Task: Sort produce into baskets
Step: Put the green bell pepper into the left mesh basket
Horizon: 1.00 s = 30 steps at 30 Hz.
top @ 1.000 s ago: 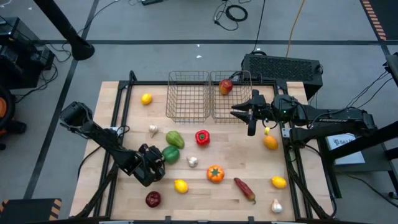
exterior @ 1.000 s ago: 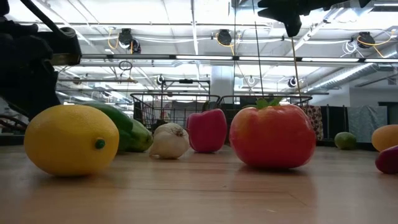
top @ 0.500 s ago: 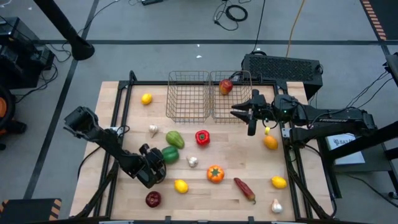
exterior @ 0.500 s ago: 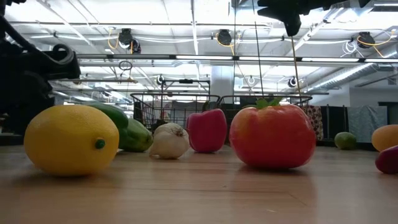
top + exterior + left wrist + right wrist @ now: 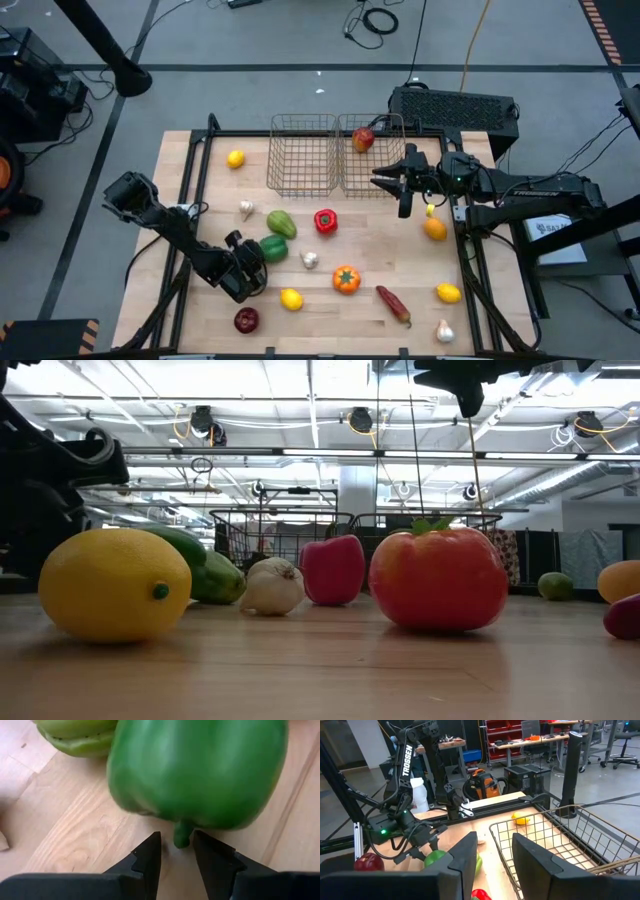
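Left wrist view shows the deciding relation: the green pepper (image 5: 197, 772) lies on the table (image 5: 65, 827) directly ahead of the left gripper (image 5: 178, 851), its short stem pointing back into the gap between the two fingers (image 5: 150, 857). The fingers stand slightly apart on either side of the stem and do not appear to press it, so nothing is grasped. A pale green chayote (image 5: 75, 735) lies just beyond, touching or nearly touching the pepper.

In the high view, the left gripper (image 5: 243, 262) sits at about 8 o'clock from the green pepper (image 5: 274, 248). The pepper's body is wider than the present finger gap, so the likely choices are to pinch the stem or to open wider and advance (a judgement only).

The right gripper (image 5: 397, 180) hovers beside the baskets, at 3 o'clock from the right basket (image 5: 345, 175), well apart from the pepper; its fingers are narrowly parted and hold nothing. The left arm is clearly nearer.

Containers: the right basket holds one red apple (image 5: 363, 138) at its far side. The left basket (image 5: 302, 155) holds nothing visible. All other produce lies on the table.
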Tool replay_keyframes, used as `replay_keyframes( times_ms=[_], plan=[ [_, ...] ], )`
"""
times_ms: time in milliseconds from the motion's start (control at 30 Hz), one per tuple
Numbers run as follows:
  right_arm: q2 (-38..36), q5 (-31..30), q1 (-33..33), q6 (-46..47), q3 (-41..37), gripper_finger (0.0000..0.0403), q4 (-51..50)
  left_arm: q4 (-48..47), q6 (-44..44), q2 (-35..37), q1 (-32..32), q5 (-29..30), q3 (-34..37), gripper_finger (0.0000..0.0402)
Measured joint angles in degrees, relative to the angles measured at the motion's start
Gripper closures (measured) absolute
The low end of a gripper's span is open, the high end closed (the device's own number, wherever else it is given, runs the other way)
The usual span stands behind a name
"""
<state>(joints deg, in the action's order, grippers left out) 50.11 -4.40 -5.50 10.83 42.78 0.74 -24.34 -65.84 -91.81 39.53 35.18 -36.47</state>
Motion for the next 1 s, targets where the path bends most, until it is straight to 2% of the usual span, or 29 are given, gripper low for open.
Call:
replay_keyframes(
  times_ms=[1000],
  plan=[
    [0.0,0.0,0.0,0.0,0.0,0.0287,0.2,-0.5,3.7,0.1,-0.1,-0.8,-1.0,0.0276]
  ],
)
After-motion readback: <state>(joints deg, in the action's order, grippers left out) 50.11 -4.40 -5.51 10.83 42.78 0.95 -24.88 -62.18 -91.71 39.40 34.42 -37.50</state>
